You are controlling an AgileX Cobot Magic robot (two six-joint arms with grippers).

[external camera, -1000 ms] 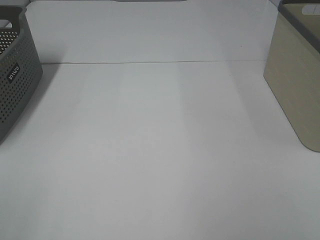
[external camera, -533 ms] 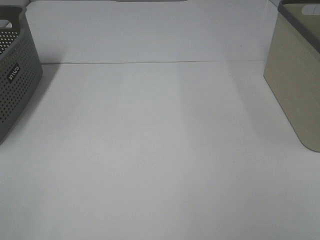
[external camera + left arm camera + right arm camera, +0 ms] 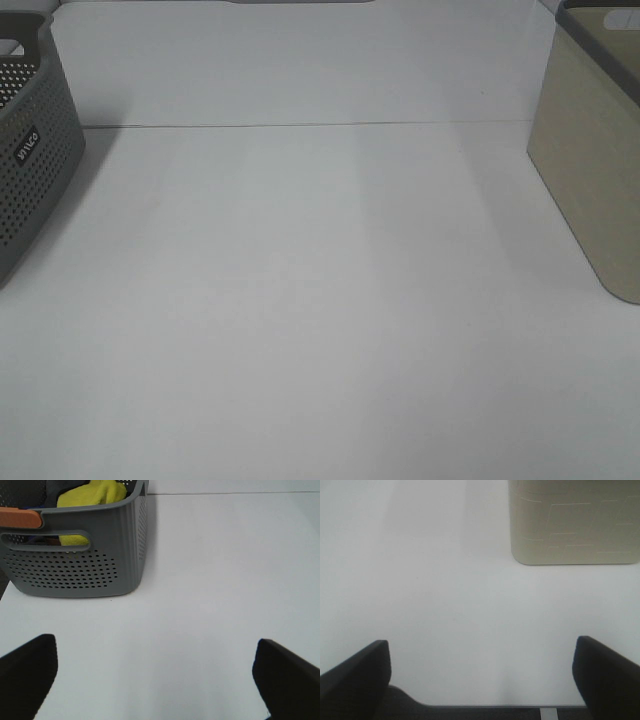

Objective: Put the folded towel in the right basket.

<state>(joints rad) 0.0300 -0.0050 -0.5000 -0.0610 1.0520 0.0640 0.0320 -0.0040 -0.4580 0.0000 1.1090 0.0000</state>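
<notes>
The right basket [image 3: 595, 150] is beige with a grey rim and stands at the right edge of the white table; it also shows in the right wrist view [image 3: 572, 522]. A grey perforated basket [image 3: 30, 150] stands at the left edge. In the left wrist view this grey basket [image 3: 80, 565] holds a yellow towel [image 3: 92, 495], bunched up inside. The left gripper [image 3: 155, 675] is open and empty over bare table, short of the grey basket. The right gripper [image 3: 482, 672] is open and empty, short of the beige basket. Neither gripper shows in the high view.
An orange strip [image 3: 20, 517] lies on the grey basket's rim. The white table [image 3: 320, 300] runs to a white back wall. The table's front edge [image 3: 485, 706] shows in the right wrist view.
</notes>
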